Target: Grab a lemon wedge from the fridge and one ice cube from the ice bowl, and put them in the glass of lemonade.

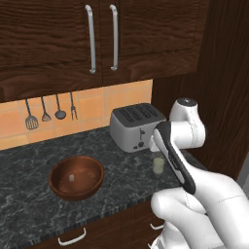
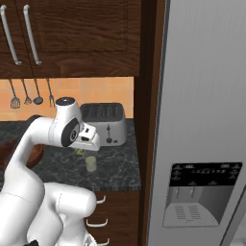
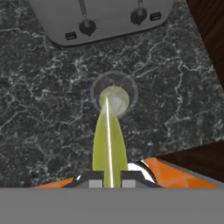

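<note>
Item: lemon wedge (image 3: 109, 144), yellow-green, slim and pointed. Location: clamped between the two tips of the claw (image 3: 109, 180), which are drawn together on its blunt end; its point hangs off to the side of the mouth of the glass of lemonade (image 3: 114, 97). Handling, by judgement: very light, soft-fleshed, likely slick with juice; a narrow pinch across the thick end suits it, and a harder squeeze would probably crush it or make it squirt sideways. A simple release once it is over the glass looks enough to drop it in.

Item: glass of lemonade, small clear tumbler, pale liquid, standing upright on the dark marbled worktop (image 1: 29, 160), just in front of the toaster (image 1: 136, 125). Probably light, smooth-walled and easy to tip; best left untouched.

Item: ice cube (image 1: 71, 178), tiny, whitish, lying in the bottom of the ice bowl (image 1: 77, 177), well apart from the glass along the worktop. Likely hard, wet and slippery; to be taken across two flat faces.

Item: fridge (image 2: 202, 120), grey, door shut, black dispenser panel (image 2: 202, 180) with small white markings too fine to read.

Brands, labels: none legible anywhere.
</note>
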